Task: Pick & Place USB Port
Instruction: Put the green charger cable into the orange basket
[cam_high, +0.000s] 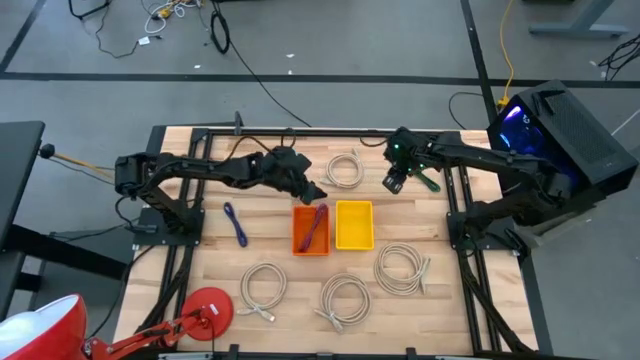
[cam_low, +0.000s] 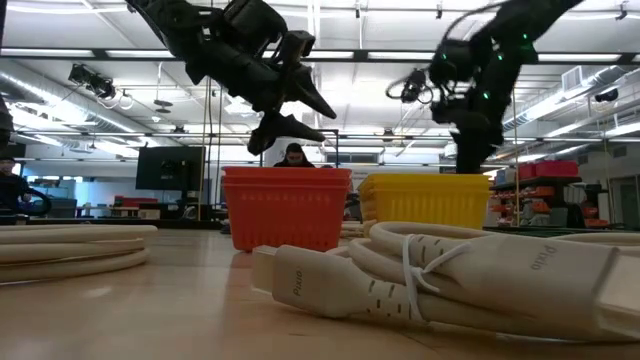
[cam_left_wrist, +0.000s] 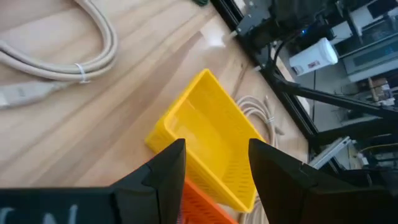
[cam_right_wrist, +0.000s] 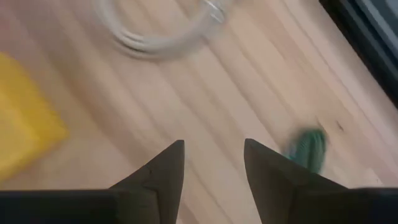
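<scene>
On the wooden desk (cam_high: 215, 255): orange bin (cam_high: 310, 231) holding a purple cable (cam_high: 318, 224), yellow bin (cam_high: 354, 224) just beside. Above the orange bin: left gripper (cam_high: 318, 190), jaws apart, empty. Near a white coil (cam_high: 344, 169): right gripper (cam_high: 393, 183), jaws apart. Beside the orange bin: dark blue cable (cam_high: 236, 224).

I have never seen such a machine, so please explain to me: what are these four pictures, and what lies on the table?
It is a robot with two dark arms at a wooden table. One picture looks down from above, one looks level across the table, and two come from cameras on the wrists. The left tool hangs open above the orange bin, where a purple cable lies. The right tool is open too, over bare wood, near a green object. Neither holds anything. A yellow bin stands beside the orange one. A dark blue cable and several white cable coils lie around.
</scene>
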